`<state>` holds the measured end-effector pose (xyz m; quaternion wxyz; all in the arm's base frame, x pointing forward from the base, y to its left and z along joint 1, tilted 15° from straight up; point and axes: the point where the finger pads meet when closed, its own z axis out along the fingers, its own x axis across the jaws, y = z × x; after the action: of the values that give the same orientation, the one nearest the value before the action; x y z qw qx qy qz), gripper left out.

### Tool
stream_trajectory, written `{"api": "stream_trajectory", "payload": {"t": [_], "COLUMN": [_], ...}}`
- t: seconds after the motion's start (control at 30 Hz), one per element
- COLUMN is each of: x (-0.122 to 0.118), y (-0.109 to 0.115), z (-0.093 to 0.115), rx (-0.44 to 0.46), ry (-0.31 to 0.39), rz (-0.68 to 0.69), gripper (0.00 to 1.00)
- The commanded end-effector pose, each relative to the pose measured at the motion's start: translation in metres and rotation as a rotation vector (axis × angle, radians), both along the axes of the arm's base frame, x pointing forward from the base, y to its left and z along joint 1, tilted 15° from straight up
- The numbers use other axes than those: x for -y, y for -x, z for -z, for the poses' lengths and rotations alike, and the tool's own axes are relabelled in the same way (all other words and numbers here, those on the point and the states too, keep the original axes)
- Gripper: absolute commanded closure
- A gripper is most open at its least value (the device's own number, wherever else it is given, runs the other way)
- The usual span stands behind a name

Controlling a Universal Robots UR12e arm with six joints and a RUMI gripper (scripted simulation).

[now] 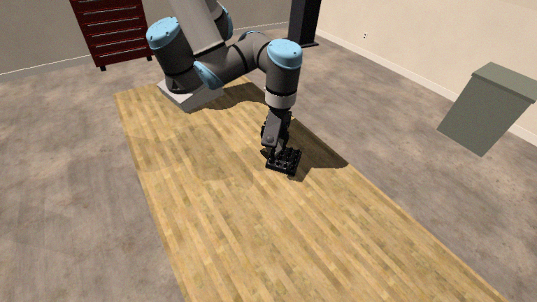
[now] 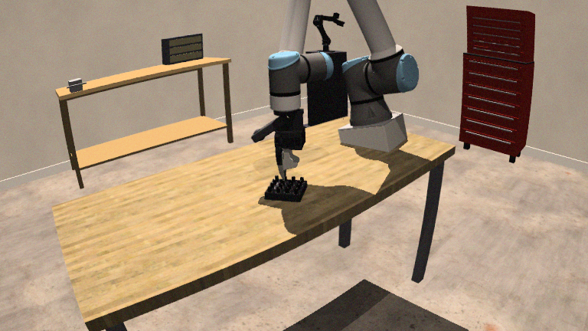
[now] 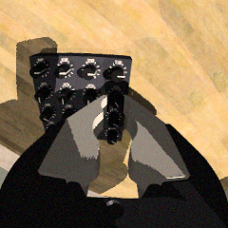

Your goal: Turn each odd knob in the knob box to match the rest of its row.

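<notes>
Looking from the top camera first, I see the arm (image 1: 241,59) bent over the wooden table (image 1: 222,219), with the gripper (image 1: 277,152) pointing down onto the knob box (image 1: 285,163). The box sits on the table's far half, near the right edge, inside the arm's shadow. A red tool chest (image 1: 106,13) stands behind by the wall.

From the exterior camera, the knob box (image 2: 286,190) lies flat on the table (image 2: 164,223), not far from the arm's base (image 2: 392,139). The gripper (image 2: 284,172) comes down almost vertical and meets the box at its rear left part. A wooden shelf unit (image 2: 64,115) stands well apart on the left.

In the wrist camera, the knob box (image 3: 47,64) shows knobs with white marks around them. The two grey fingers are nearly closed, and between them I see a dark knob (image 3: 114,121) in the right column of the box. The claw is gripping this knob with only a small gap. Which row label it carries I cannot read, because the labels are too blurred.
</notes>
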<state>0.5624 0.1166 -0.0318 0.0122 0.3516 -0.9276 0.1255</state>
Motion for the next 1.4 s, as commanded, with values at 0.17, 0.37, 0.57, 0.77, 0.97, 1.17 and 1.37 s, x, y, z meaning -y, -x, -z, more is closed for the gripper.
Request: {"api": "stream_trajectory", "payload": {"t": [0.17, 0.37, 0.57, 0.77, 0.97, 1.17, 1.37], "x": [0.0004, 0.0006, 0.0008, 0.0009, 0.0009, 0.0009, 0.0009], "y": [0.0003, 0.0007, 0.0011, 0.0015, 0.0017, 0.0018, 0.0019], "z": [-0.0006, -0.0006, -0.0006, -0.0006, -0.0006, -0.0006, -0.0006], "rx": [0.054, 0.073, 0.098, 0.117, 0.126, 0.134, 0.137], "ry": [-0.012, -0.018, -0.024, -0.029, -0.032, -0.034, -0.035], "rz": [0.217, 0.293, 0.393, 0.468, 0.504, 0.537, 0.548], "gripper": [0.96, 0.96, 0.96, 0.96, 0.96, 0.96, 0.96]}}
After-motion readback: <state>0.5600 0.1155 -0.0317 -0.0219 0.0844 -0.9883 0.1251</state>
